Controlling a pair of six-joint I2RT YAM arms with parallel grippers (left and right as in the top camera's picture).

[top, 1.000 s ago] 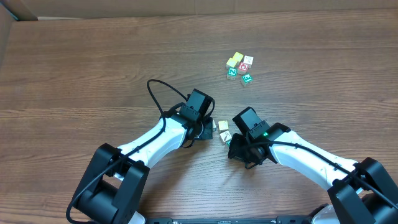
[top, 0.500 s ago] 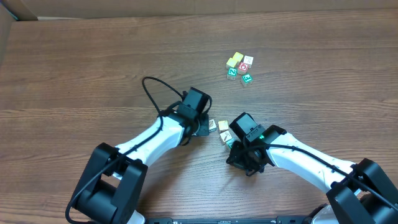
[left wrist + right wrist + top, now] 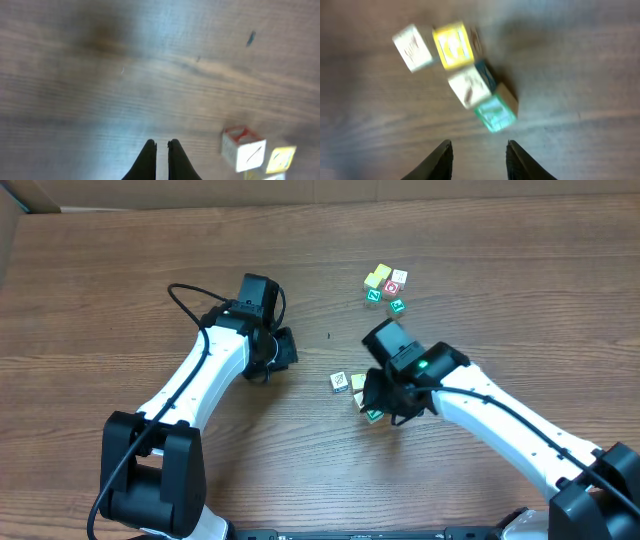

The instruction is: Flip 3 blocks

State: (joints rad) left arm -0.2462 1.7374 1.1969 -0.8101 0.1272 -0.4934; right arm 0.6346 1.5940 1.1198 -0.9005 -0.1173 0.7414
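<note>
Three blocks lie in a tight row in the right wrist view: a yellow one (image 3: 454,45), a white one with a blue edge (image 3: 469,86) and a green-faced one (image 3: 495,112). My right gripper (image 3: 479,146) is open just short of the green block, holding nothing. From overhead the yellow block (image 3: 358,383) and the green block (image 3: 375,415) show beside my right gripper (image 3: 388,408), which partly covers the white one. My left gripper (image 3: 287,350) is shut and empty, well to the left of them. Its shut tips (image 3: 160,149) hover over bare wood.
A white cube with red marks (image 3: 340,382) sits at the left end of the row, also seen as the red-edged cube (image 3: 243,148). Several more small cubes (image 3: 385,288) are clustered farther back. A cardboard wall (image 3: 20,195) borders the far left.
The left arm has pulled away up and to the left from the blocks. The right gripper has opened and shifted up toward the row, with the green block now free in front of it.
</note>
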